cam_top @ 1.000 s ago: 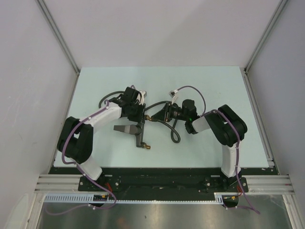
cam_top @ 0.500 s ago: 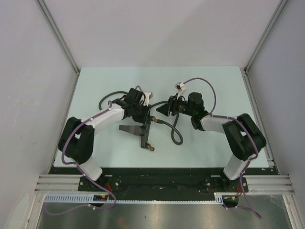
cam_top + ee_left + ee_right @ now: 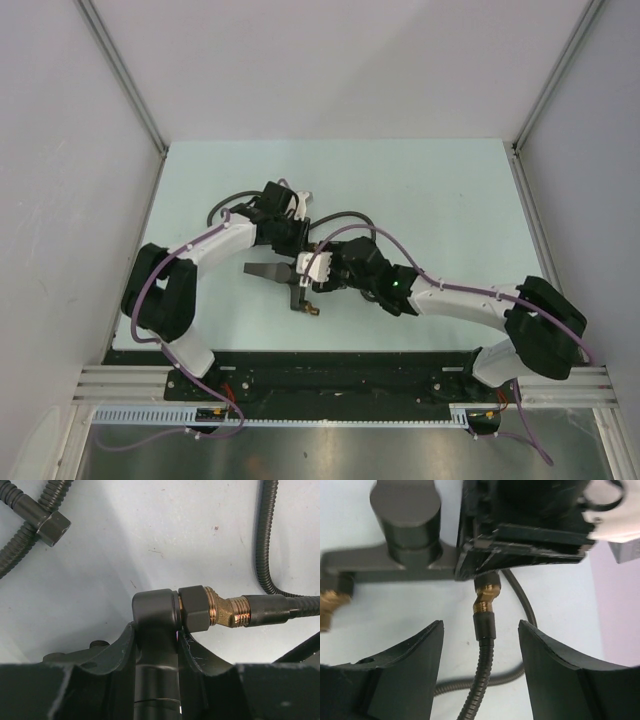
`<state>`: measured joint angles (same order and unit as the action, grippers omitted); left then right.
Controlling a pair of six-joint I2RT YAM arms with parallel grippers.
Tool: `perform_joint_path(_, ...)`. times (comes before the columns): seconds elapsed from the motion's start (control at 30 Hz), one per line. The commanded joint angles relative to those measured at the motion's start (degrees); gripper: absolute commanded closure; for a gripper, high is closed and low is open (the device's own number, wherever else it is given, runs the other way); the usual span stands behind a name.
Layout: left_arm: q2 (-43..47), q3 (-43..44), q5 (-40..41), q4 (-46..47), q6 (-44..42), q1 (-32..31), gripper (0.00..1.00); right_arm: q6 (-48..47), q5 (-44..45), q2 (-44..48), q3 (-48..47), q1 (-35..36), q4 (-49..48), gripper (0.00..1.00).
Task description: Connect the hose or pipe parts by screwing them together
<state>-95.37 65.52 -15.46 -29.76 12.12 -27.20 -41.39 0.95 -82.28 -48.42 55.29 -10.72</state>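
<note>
Brass-tipped hose (image 3: 482, 680) between spread right end effector (image 3: 480, 630), left end effector (image 3: 157, 652) clamping fitting (image 3: 155, 607)

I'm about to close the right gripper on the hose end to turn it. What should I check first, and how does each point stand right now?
1. Hold on the fitting: the left gripper is clamped on its stem, ok.
2. Jaws of the right gripper: open, one finger on each side of the hose, ok.
3. Joint: the brass end lines up with the fitting and its dark collar butts against it, ok.
4. Thread fully tight: cannot tell.
5. Clearance: the right fingers sit apart from the left gripper's body, ok.
6. Slack: the hose lies in a loose curve on the table, ok.
</note>
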Motion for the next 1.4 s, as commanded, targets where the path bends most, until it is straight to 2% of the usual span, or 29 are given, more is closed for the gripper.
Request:
perform_joint_path(0.0, 1.94, 4.09, -5.19, 0.67, 1.15, 0.31, 1.00, -15.83, 11.61, -3.58, -0.79, 1.84, 2.03, 0.35)
perform_joint_path(0.23, 2.21, 4.36, -6.85, 0.14, 0.98, 0.92, 1.00, -19.96, 12.94, -10.26, -0.88, 1.58, -2.81, 0.36)
perform_joint_path(0.4, 2.12, 4.36, -9.23, 0.14, 1.06, 1.18, 1.00, -22.59, 16.36, -14.30, -1.58, 1.23, -7.03, 0.44)
perform_joint_path(0.5, 1.95, 4.36, -11.42, 0.14, 1.59, 1.18, 1.00, -22.34, 16.98, -15.19, -2.37, 1.05, -9.05, 0.58)
perform_joint_path(0.53, 1.86, 4.44, -12.47, 0.31, 2.11, 1.10, 1.00, -21.90, 16.46, -15.80, -2.99, 1.05, -9.23, 0.67)
perform_joint_path(0.6, 1.68, 4.18, -16.43, 1.62, 2.82, 0.92, 1.00, -21.11, 15.93, -16.51, -3.60, 1.22, -10.45, 0.76)
perform_joint_path(0.63, 1.42, 3.49, -17.57, 2.16, 3.95, 0.92, 1.00, -20.23, 15.75, -17.47, -3.87, 1.23, -11.24, 0.84)
perform_joint_path(0.7, 1.42, 2.87, -21.78, 4.95, 5.01, 0.75, 1.00, -19.61, 14.96, -18.17, -4.31, 1.05, -13.27, 0.91)
perform_joint_path(0.73, 1.59, 1.99, -22.93, 6.02, 6.15, 0.57, 1.00, -19.17, 14.17, -18.61, -4.57, 0.96, -13.62, 1.00)
perform_joint_path(0.83, 2.73, 1.37, -21.98, 8.05, 7.04, 0.05, 1.00, -16.72, 10.58, -19.76, -6.41, 0.26, -12.22, 1.00)
perform_joint_path(0.9, 3.70, 1.11, -20.66, 9.01, 7.30, -0.22, 1.00, -11.19, 7.94, -19.67, -8.86, -0.44, -9.33, 1.00)
perform_joint_path(1.1, 3.79, 0.14, -15.83, 9.54, 7.65, -1.89, 1.00, 3.73, -9.70, -18.00, -13.26, -5.01, -7.04, 1.00)
perform_joint_path(1.27, 2.91, 0.05, -10.39, 9.54, 8.71, -3.47, 1.00, 10.61, -16.40, -20.11, -17.67, -7.56, -2.21, 1.00)
perform_joint_path(1.37, 3.09, -0.13, -8.27, 9.81, 8.80, -4.52, 1.00, 16.32, -24.05, -20.73, -17.85, -9.93, -2.81, 1.00)
